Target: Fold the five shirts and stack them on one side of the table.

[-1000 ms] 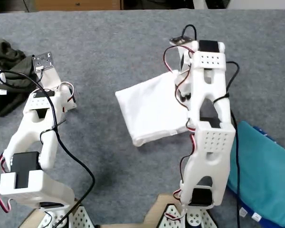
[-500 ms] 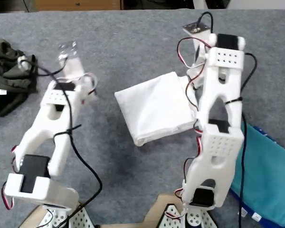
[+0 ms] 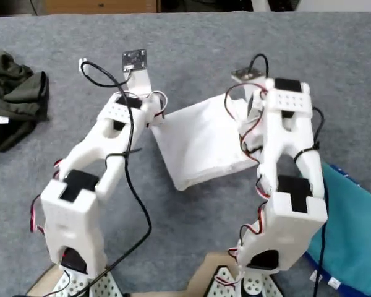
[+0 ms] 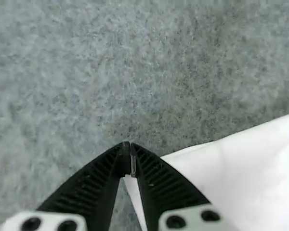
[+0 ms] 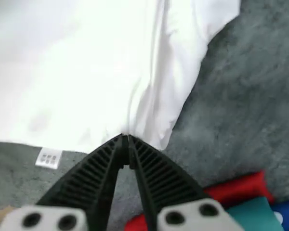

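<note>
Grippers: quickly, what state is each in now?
Left gripper: closed, nothing seen held, by the white shirt.
Right gripper: closed at the shirt's edge, grasp unclear.

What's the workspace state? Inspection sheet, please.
Surface: grey fabric-covered table.
Job's things: folded white shirt at centre between the arms; crumpled dark green shirt at the left edge; teal shirt flat at the right edge, red cloth beside it.
Clutter: nothing seen.
Grippers: left gripper shut, tips at the white shirt's corner; right gripper shut, tips at its edge.
Cables: black cable loose along the left arm; thin wires on the right arm.
Surroundings: wooden furniture beyond the far edge.
</note>
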Robot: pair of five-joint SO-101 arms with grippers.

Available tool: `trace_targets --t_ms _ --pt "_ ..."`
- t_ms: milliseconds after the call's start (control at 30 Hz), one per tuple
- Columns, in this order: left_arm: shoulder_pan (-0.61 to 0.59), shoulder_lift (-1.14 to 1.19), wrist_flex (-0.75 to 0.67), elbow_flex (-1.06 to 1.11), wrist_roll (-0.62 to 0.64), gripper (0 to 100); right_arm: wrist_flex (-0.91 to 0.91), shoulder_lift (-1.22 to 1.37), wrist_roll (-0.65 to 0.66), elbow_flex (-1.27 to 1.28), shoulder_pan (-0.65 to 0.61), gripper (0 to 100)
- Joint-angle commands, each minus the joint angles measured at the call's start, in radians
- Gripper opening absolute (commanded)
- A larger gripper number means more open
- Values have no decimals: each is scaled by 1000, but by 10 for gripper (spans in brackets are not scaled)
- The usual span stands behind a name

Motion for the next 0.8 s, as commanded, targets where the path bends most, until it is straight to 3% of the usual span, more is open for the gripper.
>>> trace_targets --t_ms 0,333,600,767 --pt "6 18 -14 -77 8 19 -87 22 26 18 31 5" --pt "9 24 -14 -80 5 19 -41 165 64 -206 165 5" --pt "9 27 -14 -77 5 19 89 162 80 -326 134 5" --pt "9 24 -14 -75 5 19 175 107 63 -369 13 5"
